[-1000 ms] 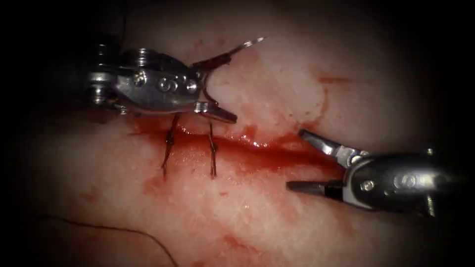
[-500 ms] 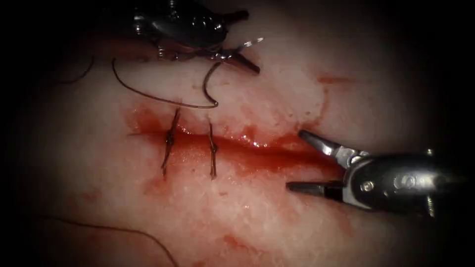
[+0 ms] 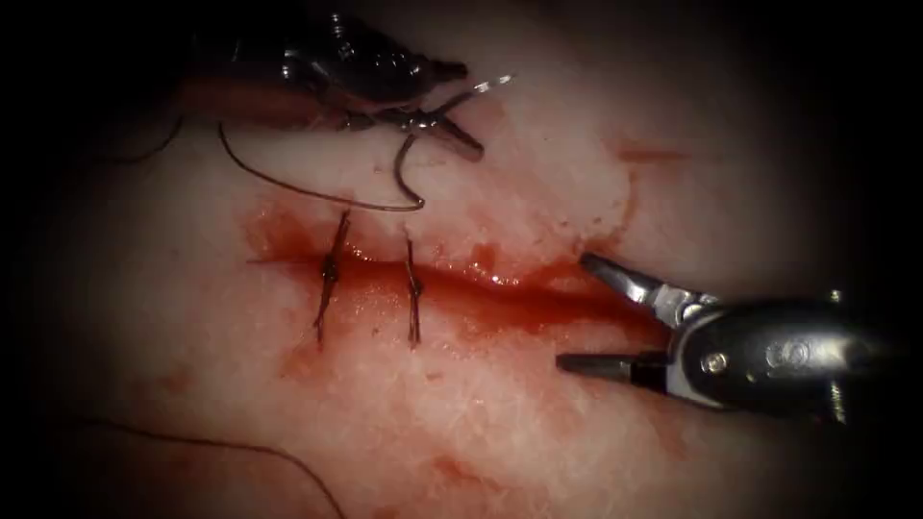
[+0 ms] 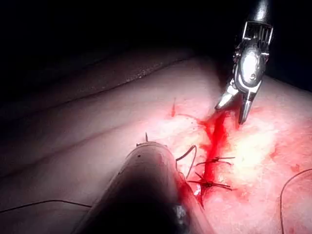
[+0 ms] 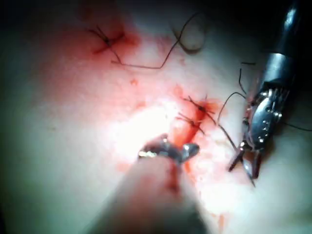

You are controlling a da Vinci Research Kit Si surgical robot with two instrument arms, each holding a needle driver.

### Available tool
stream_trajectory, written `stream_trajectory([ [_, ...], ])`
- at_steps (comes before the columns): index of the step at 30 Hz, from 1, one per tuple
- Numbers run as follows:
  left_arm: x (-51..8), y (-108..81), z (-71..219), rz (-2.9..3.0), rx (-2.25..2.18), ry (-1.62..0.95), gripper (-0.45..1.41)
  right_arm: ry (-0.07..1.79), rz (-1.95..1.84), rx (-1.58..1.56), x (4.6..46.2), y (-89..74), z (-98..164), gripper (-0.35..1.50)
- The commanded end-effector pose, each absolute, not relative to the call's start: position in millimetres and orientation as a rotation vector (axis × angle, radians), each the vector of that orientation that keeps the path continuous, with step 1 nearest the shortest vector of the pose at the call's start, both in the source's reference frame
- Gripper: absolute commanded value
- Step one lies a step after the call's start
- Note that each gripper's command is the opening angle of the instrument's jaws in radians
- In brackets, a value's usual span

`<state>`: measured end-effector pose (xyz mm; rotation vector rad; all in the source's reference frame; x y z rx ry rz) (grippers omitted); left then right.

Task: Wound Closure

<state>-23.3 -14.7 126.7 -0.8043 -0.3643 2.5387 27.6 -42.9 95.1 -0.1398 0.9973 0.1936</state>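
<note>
Nearest you in the endoscope view, a loose strand of thread point(image 3: 231, 448) lies on the tissue point(image 3: 500, 423) below the cut, touching neither tool. Just above it, your right claw point(image 3: 588, 312) comes in from the right and sits at the right end of the cut point(image 3: 500, 288); its two jaws stand well apart, one above the wound line and one below it, and they hold nothing. The left wrist view shows the same claw point(image 4: 234, 109) spread over the red fluid point(image 3: 538, 308) that fills the open part of the cut. To the left along the cut, two finished stitches point(image 3: 370, 284) cross it side by side, each with a small knot over the wound line. Beyond them, on the far side of the cut, a curl of dark thread point(image 3: 317, 192) lies on the tissue, sweeps toward the stitches and hooks back up to your left claw point(image 3: 452, 120). That claw sits farthest from you, above the left part of the cut, and its jaws stand open around the curved needle point(image 3: 481, 91). The needle rests on the tissue, and its bright tip points up and to the right, away from the wound.
</note>
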Motion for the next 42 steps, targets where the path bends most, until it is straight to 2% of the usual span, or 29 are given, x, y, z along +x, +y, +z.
stream_trajectory([
  [1,-23.9,-14.7,127,2.542,-0.813,-0.367,-0.1,0.999,0.193,-0.139,28.3,-43.0,95,1.46],
  [2,-23.9,-14.7,127,2.542,-0.813,-0.367,-0.1,0.999,0.193,-0.139,28.3,-43.0,95,1.46],
  [3,-23.9,-14.7,127,2.553,-0.826,-0.373,-0.45,0.999,0.193,-0.14,28.4,-43.0,95,1.46],
  [16,-22.4,-11.7,121,2.381,-1.149,-0.255,-0.45,1.025,0.232,-0.128,30.0,-43.1,95,1.45],
  [18,-22.8,-11.8,117,2.237,-1.343,-0.24,-0.45,1.099,0.456,0.057,30.9,-42.8,94,1.28],
  [20,-23.1,-11.9,116,2.181,-1.419,-0.233,-0.45,1.12,0.573,0.113,31.2,-42.5,94,1.24],
  [31,-23.7,-12.7,110,1.889,-1.947,-0.248,-0.45,1.233,0.967,0.424,31.1,-41.0,97,1.19],
  [37,-23.4,-13.5,110,1.836,-2.123,-0.293,-0.45,1.29,1.02,0.62,31.7,-39.7,98,1.16],
  [42,-23.4,-14.0,111,1.789,-2.261,-0.298,-0.45,1.358,1.026,0.803,35.5,-38.6,99,1.11],
])
